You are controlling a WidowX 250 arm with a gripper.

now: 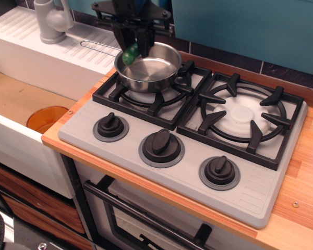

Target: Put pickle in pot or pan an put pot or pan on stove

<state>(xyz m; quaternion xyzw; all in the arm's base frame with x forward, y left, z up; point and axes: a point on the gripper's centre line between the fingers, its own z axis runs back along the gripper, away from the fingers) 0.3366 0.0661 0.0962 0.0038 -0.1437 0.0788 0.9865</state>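
A toy kitchen seen from above and slightly to one side. A light-grey stove (188, 156) sits on a pale wooden countertop (302, 182). It has two black burner grates and three black knobs (161, 141) on grey rings along its front edge.

On the left grate stands a shiny steel saucepan (148, 70), upright, its thin wire handle (96, 47) reaching back to the left over a white ribbed sink unit (47, 57). The right grate (242, 114) carries nothing.

A black gripper (134, 47) hangs from the top of the frame over the pan's rear left rim. Its two fingers are clamped on a small bright-green pickle (130, 52), which sits between them just above the rim, partly over the pan's interior. Whether the pickle touches the pan cannot be told.

Left of the stove, a sunken sink basin (21, 96) with a tan floor holds an orange round bowl (46, 119). A white toy tap (51, 20) stands on the ribbed unit behind it. Teal panels (250, 26) over dark tiles form the back wall. Below the counter are a dark oven door handle (146, 219) and wood-fronted drawers (36, 200).
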